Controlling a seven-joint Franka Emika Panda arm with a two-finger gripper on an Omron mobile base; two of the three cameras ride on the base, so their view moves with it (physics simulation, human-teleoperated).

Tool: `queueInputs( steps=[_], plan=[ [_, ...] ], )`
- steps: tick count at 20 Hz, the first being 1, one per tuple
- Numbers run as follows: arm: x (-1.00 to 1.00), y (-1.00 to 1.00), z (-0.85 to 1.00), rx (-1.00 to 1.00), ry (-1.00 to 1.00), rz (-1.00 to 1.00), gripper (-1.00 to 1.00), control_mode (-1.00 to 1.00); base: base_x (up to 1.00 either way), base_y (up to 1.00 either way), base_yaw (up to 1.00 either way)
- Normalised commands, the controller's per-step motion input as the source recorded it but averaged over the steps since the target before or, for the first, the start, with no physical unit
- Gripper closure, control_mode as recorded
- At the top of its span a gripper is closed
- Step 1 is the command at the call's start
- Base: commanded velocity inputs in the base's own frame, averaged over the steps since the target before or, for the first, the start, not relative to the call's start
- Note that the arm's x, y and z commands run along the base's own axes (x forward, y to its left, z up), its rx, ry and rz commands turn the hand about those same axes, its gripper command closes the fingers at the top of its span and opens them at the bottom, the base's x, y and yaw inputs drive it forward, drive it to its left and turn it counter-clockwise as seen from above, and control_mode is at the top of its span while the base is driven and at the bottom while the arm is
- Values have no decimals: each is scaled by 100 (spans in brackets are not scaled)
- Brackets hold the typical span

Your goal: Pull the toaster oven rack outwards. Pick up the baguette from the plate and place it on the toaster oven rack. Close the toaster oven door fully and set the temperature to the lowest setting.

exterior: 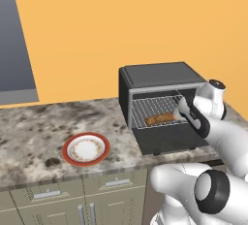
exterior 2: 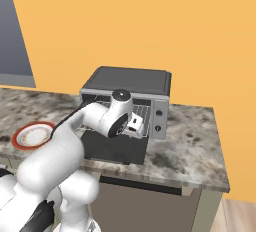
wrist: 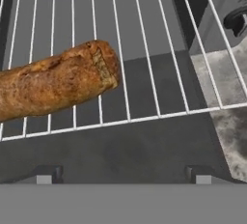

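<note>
The toaster oven (exterior: 160,74) stands on the counter with its door (exterior: 169,139) folded down flat. Its wire rack (wrist: 144,49) is pulled out over the door, and the brown baguette (wrist: 53,85) lies across it, left of centre in the hand view. My gripper (wrist: 123,177) hovers over the rack's front edge, to the right of the baguette's end. It is open, its fingertips (wrist: 46,175) far apart with nothing between them. The red-rimmed plate (exterior: 86,148) sits bare on the counter to the left. From the right base view my hand (exterior 2: 135,123) covers most of the oven opening.
The control strip with its small knobs (exterior 2: 159,112) runs down the oven's right side; one knob (wrist: 237,21) shows at the hand view's upper right. The marble counter (exterior 2: 195,146) extends to the right of the oven. Cabinet drawers (exterior: 48,194) lie below, an orange wall behind.
</note>
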Motion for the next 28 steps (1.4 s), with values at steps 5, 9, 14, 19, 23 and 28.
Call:
queueInputs(
  steps=[5,9,14,19,23,28],
  plan=[
    [0,5,-28,-7,-12,7,-100,-100,0,0,0],
    [0,3,-12,-7,-16,4,-100,-100,0,0,0],
    [0,1,-4,-8,-14,1,-100,-100,0,0,0],
    [6,1,0,-9,-10,0,-100,-100,0,0,0],
    [2,0,0,-5,-4,0,-100,-100,0,0,0],
    [0,0,-3,-1,0,0,-100,-100,0,0,0]
  ],
)
